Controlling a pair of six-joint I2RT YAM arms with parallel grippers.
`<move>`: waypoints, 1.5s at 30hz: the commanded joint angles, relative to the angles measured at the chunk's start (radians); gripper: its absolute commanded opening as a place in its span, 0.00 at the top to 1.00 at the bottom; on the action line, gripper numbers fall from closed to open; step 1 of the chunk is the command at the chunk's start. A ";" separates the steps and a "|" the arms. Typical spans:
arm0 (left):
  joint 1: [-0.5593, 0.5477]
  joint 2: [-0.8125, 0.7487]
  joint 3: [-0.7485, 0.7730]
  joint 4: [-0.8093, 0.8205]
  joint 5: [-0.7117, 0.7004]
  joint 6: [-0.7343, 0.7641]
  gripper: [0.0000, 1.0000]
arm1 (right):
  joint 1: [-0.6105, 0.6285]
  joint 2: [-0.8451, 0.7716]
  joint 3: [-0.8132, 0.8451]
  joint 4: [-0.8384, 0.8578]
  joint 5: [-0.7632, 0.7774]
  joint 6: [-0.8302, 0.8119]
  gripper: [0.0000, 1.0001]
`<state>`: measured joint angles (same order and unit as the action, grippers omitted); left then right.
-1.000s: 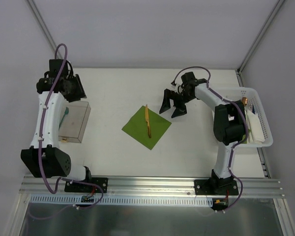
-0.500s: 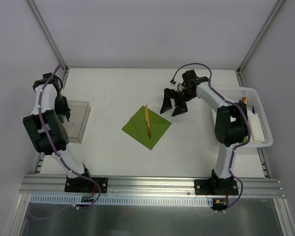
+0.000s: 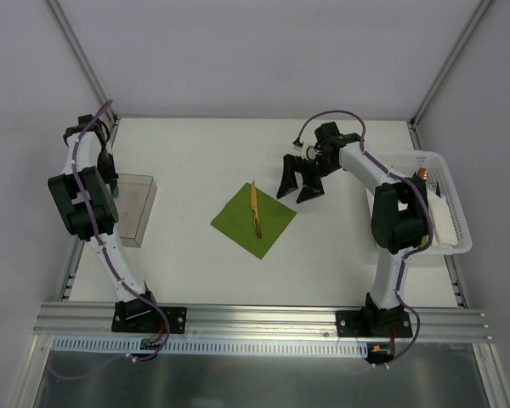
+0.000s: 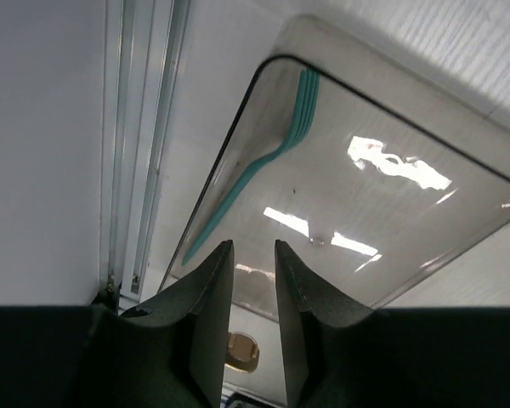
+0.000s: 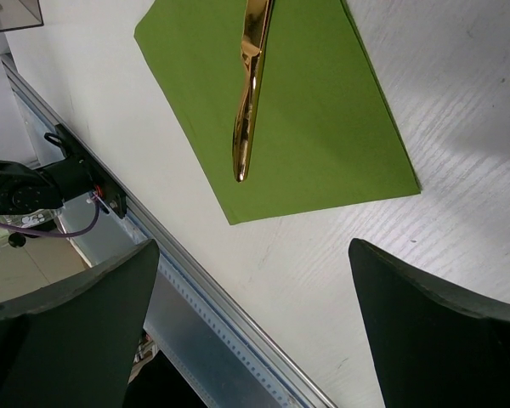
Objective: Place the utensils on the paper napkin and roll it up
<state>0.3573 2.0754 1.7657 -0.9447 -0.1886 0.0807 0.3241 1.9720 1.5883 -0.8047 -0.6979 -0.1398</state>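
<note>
Surface: flat matte white table (image 3: 195, 153) with faint fine grain. Plain grey walls (image 3: 255, 51), and an aluminium rail (image 3: 263, 319) runs along the near edge.

Right gripper (image 3: 302, 180): black fingers spread wide, nothing between them. The paper napkin (image 5: 314, 127) lies flat just ahead of the fingertips. It's a thin olive-green square, smooth with crisp edges, set as a diamond in the top view. One glossy gold knife (image 5: 250, 93), slim and slightly curved, lies on it, its tip just past the napkin's edge.

The white plastic lattice basket (image 3: 459, 242) sits well off to that gripper's right.

Left gripper (image 4: 252, 246): fingers (image 4: 211, 289) nearly together with a slim gap showing, gripping nothing. It hangs over a clear, shiny plastic box (image 4: 382, 110) with rounded corners. A teal plastic fork (image 4: 276, 149) lies in the box, just ahead of the fingertips. The napkin is well apart from this hand.
</note>
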 commanded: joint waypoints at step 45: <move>-0.452 -0.719 -0.273 0.484 0.400 -0.853 1.00 | 0.050 -0.140 0.255 0.082 0.004 0.112 0.26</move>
<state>-0.0002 1.3319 1.5452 -0.5686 0.1654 -0.5102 0.3374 1.9289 1.7432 -0.7746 -0.7143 -0.0677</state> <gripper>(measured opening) 0.022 0.749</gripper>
